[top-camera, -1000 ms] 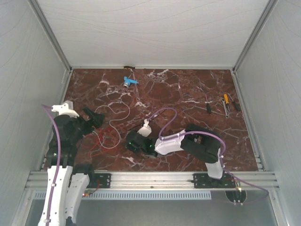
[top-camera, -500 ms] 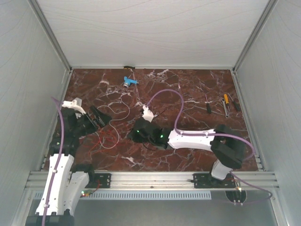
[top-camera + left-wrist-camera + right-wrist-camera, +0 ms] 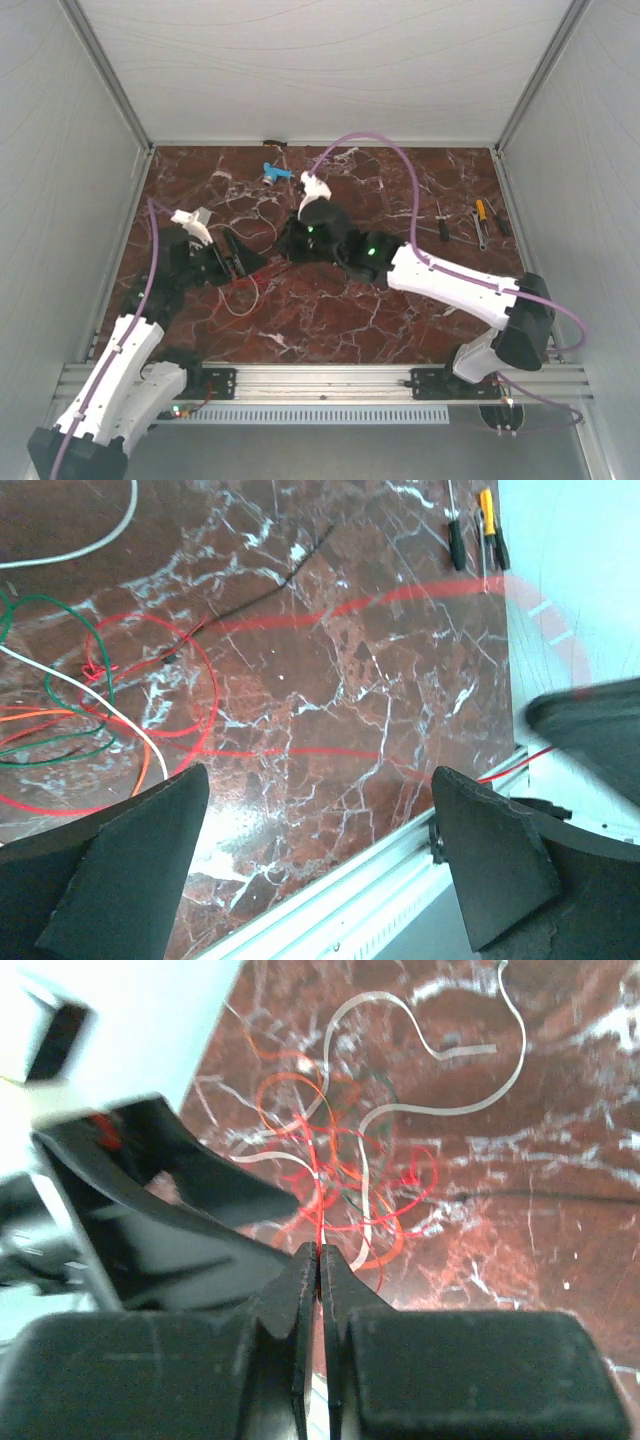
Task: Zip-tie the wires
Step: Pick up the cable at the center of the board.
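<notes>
Tangled red, orange, white wires point(image 3: 338, 1174), right fingers point(image 3: 296, 1300) pinching one, left fingers point(image 3: 140, 860) spread

- The wires point(image 3: 238, 292) lie on the table point(image 3: 400, 325), on its left half, toward the front.
- The left gripper point(image 3: 320, 775) is just above the wires.
- The right gripper point(image 3: 318, 1252) is just to their right, near the middle of the table, with one strand between its tips.
- A small plastic piece point(image 3: 275, 172) lies behind the wires, near the back edge.
- Some tools point(image 3: 480, 220) lie well apart, by the right edge.
</notes>
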